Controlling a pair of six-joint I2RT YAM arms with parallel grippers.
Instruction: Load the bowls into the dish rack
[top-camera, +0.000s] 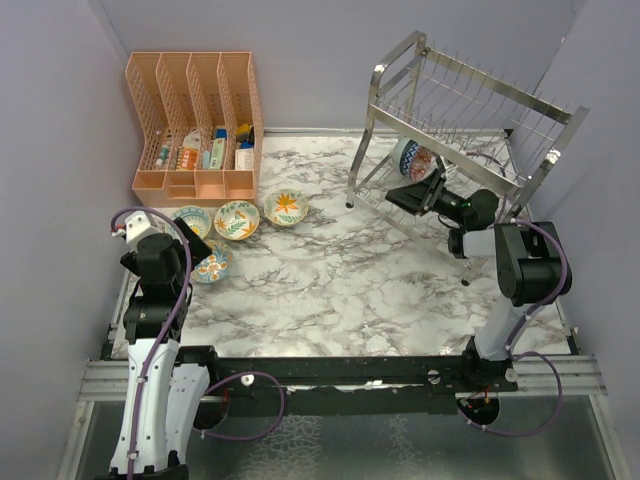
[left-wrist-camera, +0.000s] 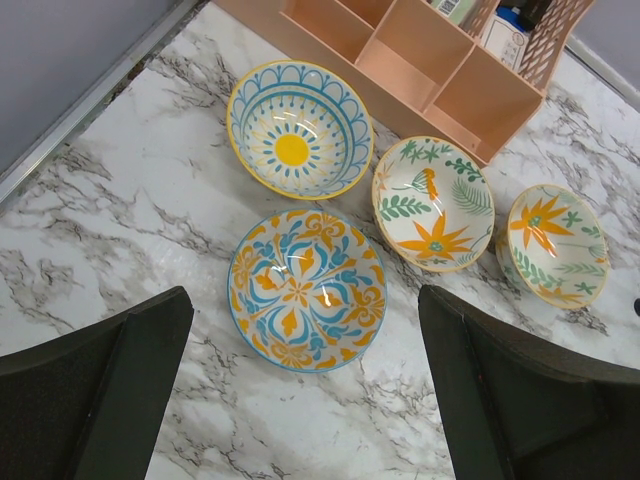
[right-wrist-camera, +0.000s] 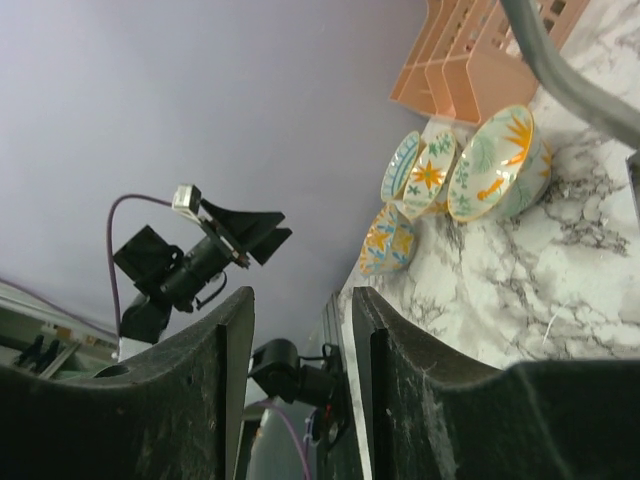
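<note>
Beside a round floral ceramic bowl (top-camera: 408, 155), the right pincer (top-camera: 418, 183) sits at the silver wire dish rack (top-camera: 500, 74). The left pincer (left-wrist-camera: 300, 315) is spread.

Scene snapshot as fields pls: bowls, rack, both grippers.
table bowls: four, loose, beside peach organizer
rack bowl: on edge at dish rack lower tier
left gripper: open, above blue-orange bowl, not touching
right gripper: appears part open near rack bowl's rim
</note>
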